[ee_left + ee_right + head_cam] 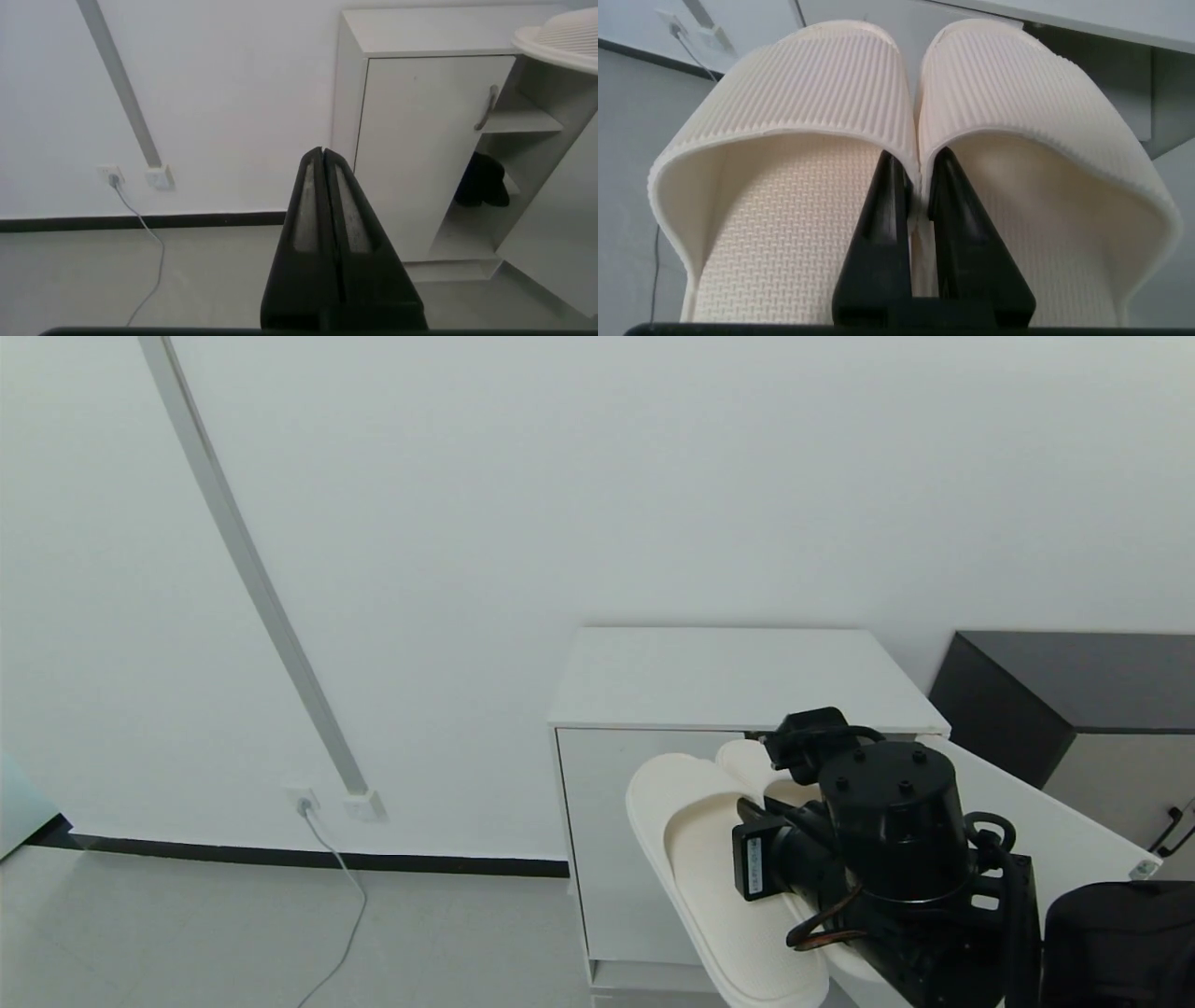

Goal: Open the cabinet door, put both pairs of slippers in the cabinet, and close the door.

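The white cabinet [738,677] stands against the wall with its right door [1055,821] swung out toward me; its left door [420,149] is closed. A pair of cream-white slippers [709,868] hangs in front of the cabinet, level with its top. My right gripper [920,173] is shut on the two inner edges of the white slippers [822,121], holding them side by side. Inside the open half, a dark pair of slippers [484,182] sits on the lower shelf. My left gripper [324,159] is shut and holds nothing, hanging back to the left of the cabinet.
A black cabinet [1074,691] stands to the right of the white one. A wall socket with a trailing cable [303,800] and a slanted grey conduit [243,551] are on the left wall. Bare grey floor [187,933] lies left of the cabinet.
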`<state>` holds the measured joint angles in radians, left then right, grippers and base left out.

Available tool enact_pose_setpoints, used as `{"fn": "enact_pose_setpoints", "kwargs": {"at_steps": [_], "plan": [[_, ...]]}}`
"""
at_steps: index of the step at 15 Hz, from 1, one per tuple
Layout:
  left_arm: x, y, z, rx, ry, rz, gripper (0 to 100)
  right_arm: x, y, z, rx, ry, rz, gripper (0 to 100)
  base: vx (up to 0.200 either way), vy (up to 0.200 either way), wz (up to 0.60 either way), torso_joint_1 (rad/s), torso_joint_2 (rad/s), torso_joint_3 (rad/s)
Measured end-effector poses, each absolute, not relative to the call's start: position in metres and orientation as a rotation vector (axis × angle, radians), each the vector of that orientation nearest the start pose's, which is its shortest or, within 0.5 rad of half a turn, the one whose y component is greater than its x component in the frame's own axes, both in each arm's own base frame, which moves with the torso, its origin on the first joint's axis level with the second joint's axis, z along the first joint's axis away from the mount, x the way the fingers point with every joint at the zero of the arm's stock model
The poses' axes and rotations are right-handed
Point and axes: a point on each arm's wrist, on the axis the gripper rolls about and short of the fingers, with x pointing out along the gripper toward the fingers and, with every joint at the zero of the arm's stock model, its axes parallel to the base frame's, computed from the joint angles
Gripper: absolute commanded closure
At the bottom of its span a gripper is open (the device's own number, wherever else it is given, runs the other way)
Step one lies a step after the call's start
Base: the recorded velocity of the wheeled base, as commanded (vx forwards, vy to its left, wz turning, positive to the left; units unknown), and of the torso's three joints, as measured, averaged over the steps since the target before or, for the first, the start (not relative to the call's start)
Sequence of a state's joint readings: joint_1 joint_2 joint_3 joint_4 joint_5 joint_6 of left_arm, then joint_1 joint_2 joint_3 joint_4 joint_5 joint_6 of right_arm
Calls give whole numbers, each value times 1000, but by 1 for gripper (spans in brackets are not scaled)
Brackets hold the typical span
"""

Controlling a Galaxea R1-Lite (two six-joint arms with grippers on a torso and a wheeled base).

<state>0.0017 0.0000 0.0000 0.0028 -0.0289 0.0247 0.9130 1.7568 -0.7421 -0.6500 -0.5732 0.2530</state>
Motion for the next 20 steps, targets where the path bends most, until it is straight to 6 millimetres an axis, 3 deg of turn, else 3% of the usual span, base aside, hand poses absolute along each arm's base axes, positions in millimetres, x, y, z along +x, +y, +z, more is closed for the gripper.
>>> {"fn": "enact_pose_setpoints", "kwargs": {"at_steps": [14, 20], "plan": [[-23, -1, 75, 24, 3, -28, 100, 194, 229, 145, -10, 321, 290, 100, 0, -200, 0, 3, 3, 0], [-23, -1, 75, 25, 3, -27, 100, 195, 226, 144, -2, 307, 283, 100, 0, 0, 0, 0, 0, 0]]}}
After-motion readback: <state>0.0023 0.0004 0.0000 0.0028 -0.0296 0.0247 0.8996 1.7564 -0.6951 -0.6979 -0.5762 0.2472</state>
